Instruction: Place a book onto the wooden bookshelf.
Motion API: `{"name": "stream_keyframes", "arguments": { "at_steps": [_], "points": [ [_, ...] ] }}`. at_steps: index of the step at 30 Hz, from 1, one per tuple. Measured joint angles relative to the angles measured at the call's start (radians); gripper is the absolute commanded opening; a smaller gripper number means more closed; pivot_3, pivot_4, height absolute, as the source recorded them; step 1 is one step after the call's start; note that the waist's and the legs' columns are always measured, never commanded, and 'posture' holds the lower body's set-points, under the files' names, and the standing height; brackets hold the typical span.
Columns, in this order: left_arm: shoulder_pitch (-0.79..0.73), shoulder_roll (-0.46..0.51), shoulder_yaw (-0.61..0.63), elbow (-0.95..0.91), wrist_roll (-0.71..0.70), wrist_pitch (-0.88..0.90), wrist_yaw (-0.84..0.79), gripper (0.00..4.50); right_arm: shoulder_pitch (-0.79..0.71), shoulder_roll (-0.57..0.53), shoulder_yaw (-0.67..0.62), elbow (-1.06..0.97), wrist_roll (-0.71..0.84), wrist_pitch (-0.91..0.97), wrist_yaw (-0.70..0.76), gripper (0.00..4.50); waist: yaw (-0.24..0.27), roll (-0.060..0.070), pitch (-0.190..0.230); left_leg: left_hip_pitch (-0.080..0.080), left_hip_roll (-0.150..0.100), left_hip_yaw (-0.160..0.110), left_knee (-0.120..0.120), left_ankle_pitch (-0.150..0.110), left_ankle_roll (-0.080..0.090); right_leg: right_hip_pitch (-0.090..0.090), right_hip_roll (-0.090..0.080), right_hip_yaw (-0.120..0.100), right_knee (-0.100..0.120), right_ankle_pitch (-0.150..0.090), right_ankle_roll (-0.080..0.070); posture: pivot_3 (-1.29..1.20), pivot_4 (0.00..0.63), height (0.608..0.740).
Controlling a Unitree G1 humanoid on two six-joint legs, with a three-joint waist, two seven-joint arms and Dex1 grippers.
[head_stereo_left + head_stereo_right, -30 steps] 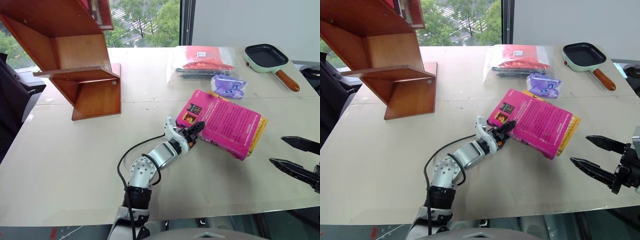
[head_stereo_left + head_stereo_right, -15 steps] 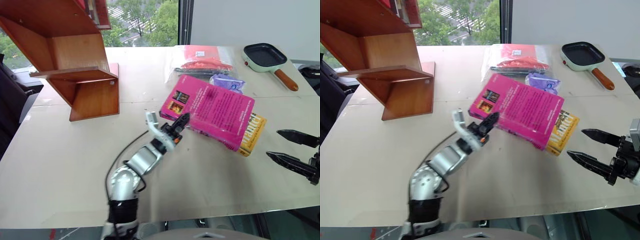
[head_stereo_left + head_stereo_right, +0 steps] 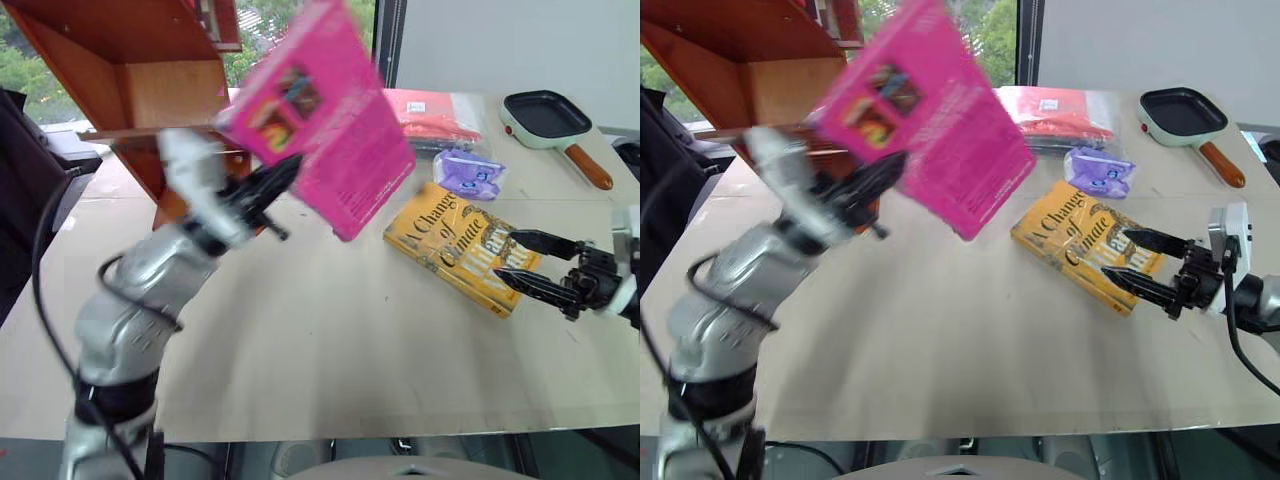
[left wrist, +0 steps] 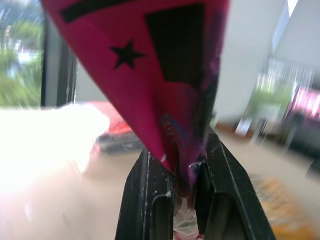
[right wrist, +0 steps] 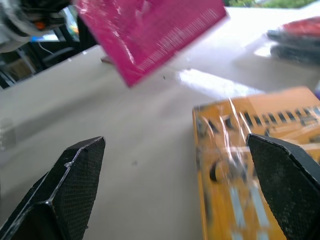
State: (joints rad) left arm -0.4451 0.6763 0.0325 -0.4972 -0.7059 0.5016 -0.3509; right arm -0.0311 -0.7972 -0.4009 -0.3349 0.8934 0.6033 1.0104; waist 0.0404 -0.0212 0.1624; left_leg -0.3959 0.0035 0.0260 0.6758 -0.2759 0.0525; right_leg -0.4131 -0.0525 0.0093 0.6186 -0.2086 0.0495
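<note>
Change: book (image 3: 320,120) rose off the table, uncovering the yellow book (image 3: 462,245)
Right gripper (image 3: 512,258): fingers spread wide at the yellow book's 3 o'clock edge
Left gripper (image 3: 283,178): clamped on the book's corner, airborne
Wooden bookshelf (image 3: 130,70): at the book's 9 o'clock

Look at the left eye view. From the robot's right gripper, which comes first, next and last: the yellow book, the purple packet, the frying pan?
From the right gripper, open beside the table's right edge:
1. The yellow book, lying flat right at the fingertips.
2. The purple packet, just beyond the book, toward the table's middle.
3. The frying pan, at the far right corner.
</note>
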Motion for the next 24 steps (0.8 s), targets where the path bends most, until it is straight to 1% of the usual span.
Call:
{"name": "stream_keyframes", "arguments": {
  "at_steps": [1, 2, 4, 6, 8, 9, 10, 11, 12, 13, 15, 16, 18, 21, 24],
  "points": [
    [-0.035, 0.009, -0.048, 0.012, 0.077, -0.011, -0.001, 0.02, -0.003, 0.011, -0.002, 0.015, -0.006, -0.018, 0.006, 4.5, -0.002, 0.001, 0.0, 0.001, 0.001, 0.0, 0.0, 0.001, -0.001, 0.0, 0.0, 0.001, 0.001, 0.001, 0.003, 0.0, 0.15, 0.74],
    [-0.103, 0.017, -0.125, 0.048, 0.192, -0.018, 0.0, 0.02, -0.029, 0.041, -0.002, 0.046, -0.014, -0.045, 0.008, 4.5, -0.004, -0.001, 0.001, 0.0, 0.001, 0.0, 0.0, 0.001, -0.001, 0.0, 0.0, 0.0, 0.0, 0.002, 0.005, 0.0, 0.15, 0.74],
    [-0.168, 0.03, -0.194, 0.083, 0.315, -0.028, 0.0, 0.02, -0.052, 0.061, -0.002, 0.066, -0.015, -0.067, 0.01, 4.5, -0.01, 0.0, 0.002, -0.002, 0.002, 0.0, -0.002, 0.001, -0.001, -0.003, 0.001, 0.0, 0.0, 0.001, 0.006, 0.0, 0.15, 0.74],
    [-0.26, 0.038, -0.237, 0.121, 0.419, -0.027, 0.0, 0.02, -0.08, 0.079, -0.003, 0.082, -0.009, -0.085, 0.019, 4.5, -0.012, -0.001, 0.005, -0.003, 0.002, -0.002, -0.003, 0.001, -0.001, -0.004, 0.001, -0.002, 0.0, 0.001, 0.006, 0.0, 0.15, 0.74],
    [-0.33, 0.016, -0.221, 0.144, 0.46, -0.026, 0.02, 0.02, -0.095, 0.084, -0.003, 0.094, -0.005, -0.099, 0.045, 4.5, -0.014, -0.001, 0.005, -0.003, 0.003, -0.003, -0.003, 0.001, -0.001, -0.004, 0.001, -0.004, 0.001, 0.001, 0.006, 0.0, 0.15, 0.74],
    [-0.381, 0.039, -0.227, 0.154, 0.519, -0.032, 0.021, 0.02, -0.117, 0.093, 0.0, 0.115, -0.003, -0.107, 0.063, 4.5, -0.018, -0.003, 0.006, -0.004, 0.003, -0.004, -0.003, 0.0, -0.001, -0.004, 0.001, -0.005, 0.002, 0.001, 0.006, 0.0, 0.15, 0.74],
    [-0.421, 0.099, -0.235, 0.16, 0.592, -0.046, 0.007, 0.02, -0.138, 0.101, 0.002, 0.128, 0.001, -0.109, 0.078, 4.5, -0.025, -0.002, 0.008, -0.003, 0.002, -0.004, -0.004, 0.0, -0.001, -0.004, 0.001, -0.004, 0.001, 0.001, 0.006, 0.0, 0.15, 0.74],
    [-0.449, 0.192, -0.252, 0.164, 0.681, -0.075, -0.025, 0.02, -0.163, 0.114, 0.003, 0.151, 0.01, -0.111, 0.091, 4.5, -0.036, -0.002, 0.009, -0.001, 0.002, -0.003, -0.005, 0.0, -0.001, -0.004, 0.002, -0.002, 0.002, 0.001, 0.006, 0.0, 0.15, 0.74],
    [-0.459, 0.22, -0.254, 0.167, 0.715, -0.083, -0.038, 0.02, -0.169, 0.117, 0.003, 0.16, 0.013, -0.113, 0.095, 4.5, -0.038, -0.001, 0.009, -0.001, 0.002, -0.003, -0.006, 0.0, -0.001, -0.004, 0.002, -0.001, 0.002, 0.001, 0.006, 0.0, 0.15, 0.74],
    [-0.471, 0.291, -0.259, 0.17, 0.796, -0.101, -0.071, 0.02, -0.208, 0.138, 0.016, 0.192, 0.018, -0.111, 0.102, 4.5, -0.043, 0.0, 0.009, 0.0, 0.003, -0.003, -0.006, 0.0, -0.001, -0.004, 0.002, -0.001, 0.003, 0.001, 0.007, 0.0, 0.15, 0.74],
    [-0.478, 0.322, -0.261, 0.18, 0.843, -0.1, -0.092, 0.02, -0.242, 0.149, 0.032, 0.21, 0.021, -0.107, 0.108, 4.5, -0.045, 0.001, 0.011, 0.0, 0.003, -0.003, -0.006, 0.0, 0.0, -0.005, 0.002, -0.001, 0.005, 0.001, 0.007, 0.0, 0.15, 0.74],
    [-0.475, 0.351, -0.261, 0.191, 0.901, -0.096, -0.109, 0.02, -0.286, 0.162, 0.06, 0.238, 0.025, -0.1, 0.126, 4.5, -0.045, 0.001, 0.011, 0.0, 0.003, -0.003, -0.005, 0.0, 0.0, -0.005, 0.002, -0.002, 0.006, 0.001, 0.007, 0.0, 0.15, 0.74],
    [-0.451, 0.381, -0.258, 0.191, 0.961, -0.08, -0.135, 0.02, -0.331, 0.165, 0.098, 0.268, 0.027, -0.083, 0.157, 4.5, -0.045, 0.001, 0.011, 0.0, 0.003, -0.003, -0.005, 0.0, 0.0, -0.005, 0.002, -0.002, 0.007, 0.001, 0.007, 0.0, 0.15, 0.74],
    [-0.417, 0.397, -0.261, 0.159, 1.03, -0.028, -0.192, 0.02, -0.408, 0.179, 0.139, 0.339, 0.024, -0.068, 0.196, 4.5, -0.042, 0.0, 0.012, -0.002, 0.003, -0.004, -0.002, 0.0, 0.0, -0.005, 0.001, -0.003, 0.007, 0.001, 0.007, 0.0, 0.15, 0.74],
    [-0.417, 0.408, -0.261, 0.111, 1.078, 0.012, -0.25, 0.02, -0.479, 0.194, 0.176, 0.413, -0.005, -0.077, 0.234, 4.5, -0.041, 0.0, 0.012, -0.002, 0.003, -0.003, -0.001, 0.0, 0.0, -0.005, 0.001, -0.002, 0.007, 0.001, 0.007, 0.0, 0.15, 0.74]
  ]
}}
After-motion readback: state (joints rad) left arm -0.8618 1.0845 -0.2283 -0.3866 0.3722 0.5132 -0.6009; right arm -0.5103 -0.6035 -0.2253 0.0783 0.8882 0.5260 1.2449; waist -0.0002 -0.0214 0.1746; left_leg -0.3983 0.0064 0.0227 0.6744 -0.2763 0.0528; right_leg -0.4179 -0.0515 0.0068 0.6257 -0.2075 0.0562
